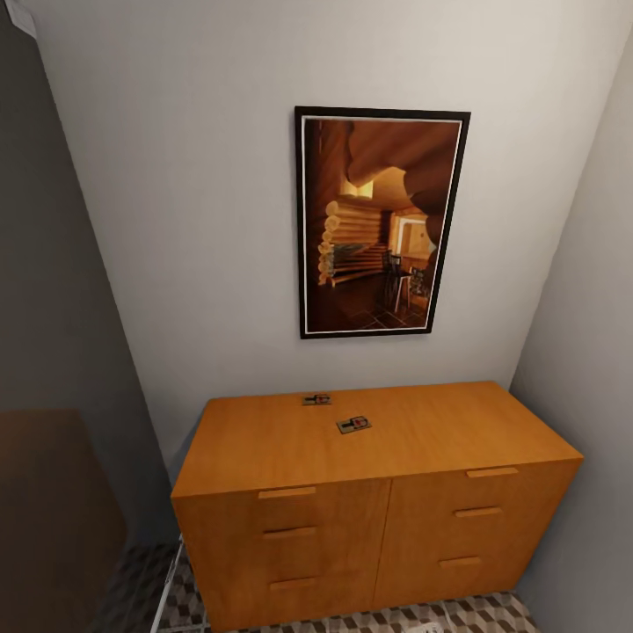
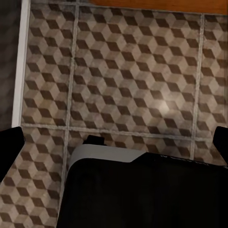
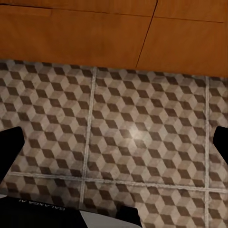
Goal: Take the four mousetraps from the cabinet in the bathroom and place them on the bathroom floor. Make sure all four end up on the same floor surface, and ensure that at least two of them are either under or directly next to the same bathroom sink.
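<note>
Two mousetraps lie on the flat top of the orange-brown cabinet [image 1: 378, 492]: one mousetrap [image 1: 353, 425] near the middle, another mousetrap [image 1: 316, 399] closer to the back wall. All six drawer fronts look shut. The cube-patterned bathroom floor [image 1: 475, 615] shows in front of the cabinet. In the left wrist view, my left gripper [image 2: 114, 147] hangs open over the tiles [image 2: 133, 80] with nothing between its fingers. My right gripper [image 3: 114, 145] is open too, above the floor [image 3: 142, 123] just before the cabinet's base [image 3: 114, 33].
A framed picture [image 1: 380, 221] hangs on the wall above the cabinet. Walls close in on both sides of it. A white rail [image 1: 171, 580] borders a darker area at the left. My own black base [image 2: 142, 190] sits under the left gripper.
</note>
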Tool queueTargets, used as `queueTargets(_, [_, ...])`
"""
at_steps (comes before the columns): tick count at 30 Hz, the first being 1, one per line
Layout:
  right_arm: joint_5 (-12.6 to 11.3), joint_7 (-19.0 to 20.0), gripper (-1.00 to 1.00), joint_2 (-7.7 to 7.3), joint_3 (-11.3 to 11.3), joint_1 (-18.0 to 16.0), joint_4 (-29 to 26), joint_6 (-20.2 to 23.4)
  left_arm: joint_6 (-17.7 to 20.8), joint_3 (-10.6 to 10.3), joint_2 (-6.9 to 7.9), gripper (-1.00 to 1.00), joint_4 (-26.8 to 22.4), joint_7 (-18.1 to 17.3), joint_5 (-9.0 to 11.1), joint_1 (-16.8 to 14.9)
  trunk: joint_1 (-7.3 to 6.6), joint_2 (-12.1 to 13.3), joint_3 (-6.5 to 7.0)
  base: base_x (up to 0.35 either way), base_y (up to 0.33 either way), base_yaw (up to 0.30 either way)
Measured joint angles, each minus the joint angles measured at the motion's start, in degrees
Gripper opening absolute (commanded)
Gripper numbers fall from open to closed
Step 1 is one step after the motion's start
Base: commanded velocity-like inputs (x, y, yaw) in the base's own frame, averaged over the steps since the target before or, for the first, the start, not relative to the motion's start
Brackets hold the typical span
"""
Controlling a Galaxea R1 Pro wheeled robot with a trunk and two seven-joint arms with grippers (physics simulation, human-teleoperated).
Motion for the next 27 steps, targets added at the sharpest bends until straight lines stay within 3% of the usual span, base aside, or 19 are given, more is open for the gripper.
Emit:
queueTargets(10, [-0.06, -0.02, 1.00, -0.01, -0.02, -0.12, -3.04, 1.80, 2.56, 0.03, 1.32, 1.00, -3.08, 0.92, -0.24, -0.04, 0.00, -0.01, 0.00, 0.000, 0.000, 0.000])
queueTargets(11, [-0.05, -0.03, 1.00, -0.01, -0.02, -0.15, -7.07, 3.77, 9.23, 0.20, 1.75, 1.00, -9.92, 1.08, -0.33, -0.02, 0.01, 0.00, 0.01, 0.000, 0.000, 0.000])
queueTargets(12, [-0.05, -0.03, 1.00, 0.00, -0.03, -0.12, -7.92, 4.62, 10.58, 0.00, 1.95, 1.00, -13.04, 1.13, -0.37, -0.06, 0.00, -0.01, 0.01, 0.000, 0.000, 0.000])
queueTargets(18, [-0.15, 0.01, 1.00, -0.03, -0.03, -0.13, -13.10, 9.23, 15.86, 0.09, 2.91, 1.00, -20.02, 1.77, -0.48, -0.03, 0.00, -0.01, 0.00, 0.000, 0.000, 0.000])
queueTargets(25, [-0.19, 0.00, 1.00, 0.03, -0.06, -0.15, -16.71, 10.71, 20.34, 0.07, 3.06, 1.00, -25.81, 4.35, -0.29, -0.04, 0.00, -0.01, 0.00, 0.000, 0.000, 0.000])
queueTargets(27, [-0.25, -0.01, 1.00, 0.10, -0.09, -0.21, -18.12, 11.08, 23.37, 0.04, 3.08, 1.00, -29.12, 5.92, -0.36, -0.04, 0.00, -0.01, 0.00, 0.000, 0.000, 0.000])
